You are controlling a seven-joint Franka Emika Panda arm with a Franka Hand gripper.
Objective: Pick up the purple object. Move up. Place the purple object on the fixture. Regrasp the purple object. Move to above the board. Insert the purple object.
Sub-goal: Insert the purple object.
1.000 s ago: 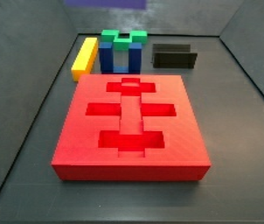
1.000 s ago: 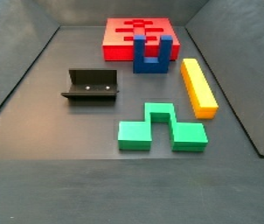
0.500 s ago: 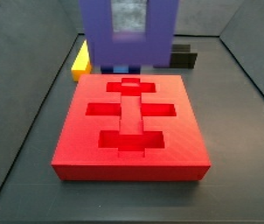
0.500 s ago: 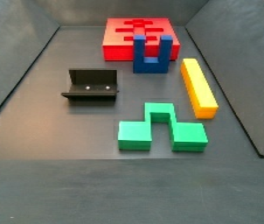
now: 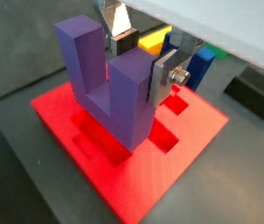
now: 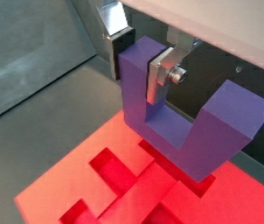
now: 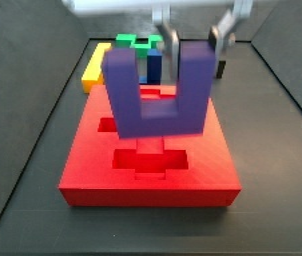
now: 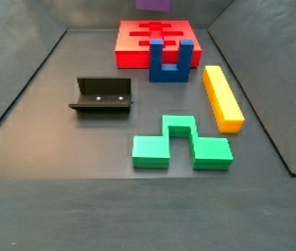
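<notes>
The tabletop (image 8: 59,196) is a dark grey sheet with low walls around it, and it looks the same as a second ago. On it the board (image 7: 100,165) lies flat with its cross- and bar-shaped cutouts facing up; in a side view it sits at the far end (image 8: 127,37), unmoved.

The change is above the board. A second ago only a purple edge showed there, and half a second ago a purple shape filled the top of a side view. Now the purple object (image 7: 151,95) has come down in that view and hangs over the board's middle, prongs up, its base close above the red face; whether it touches cannot be told. Both wrist views show the same U-shaped block (image 5: 111,87) (image 6: 187,122) above the cutouts.

The green block (image 8: 179,143), the yellow bar (image 8: 222,96) and the blue block (image 8: 171,61) lie where they did before; the blue block stands just in front of the board.

The fixture (image 8: 102,97) stands alone, well apart from the board, with nothing on it, as earlier.

The end effector (image 7: 191,42) has entered the side view from above. It is clamped on one prong of the purple object, with a silver finger (image 5: 166,74) pressed flat against the prong's side.
</notes>
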